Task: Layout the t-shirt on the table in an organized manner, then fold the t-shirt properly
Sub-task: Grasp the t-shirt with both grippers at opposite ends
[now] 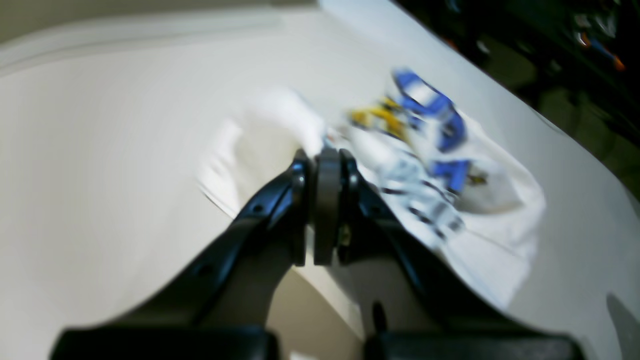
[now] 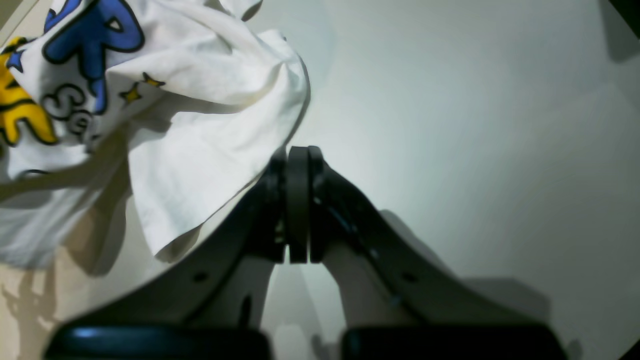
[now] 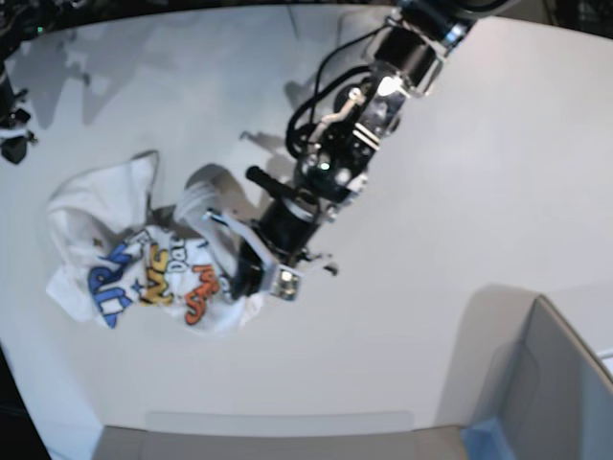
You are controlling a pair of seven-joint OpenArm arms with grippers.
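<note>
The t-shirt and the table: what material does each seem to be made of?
The t-shirt looks like soft white woven or knit cloth, probably cotton: it creases and drapes, matte, with printed letters. The table looks hard and smooth, maybe laminate or plastic: faint sheen, no grain.

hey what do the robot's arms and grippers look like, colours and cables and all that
Both grippers, left gripper and right gripper, have glossy black curved fingers with flat dark grey pads. The arm more fully visible from the base view is black with silver-grey joint sections and loose black cables looping alongside it.

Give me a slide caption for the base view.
Left gripper shut on the crumpled white printed cotton t-shirt, bunched on the large white table.
</note>
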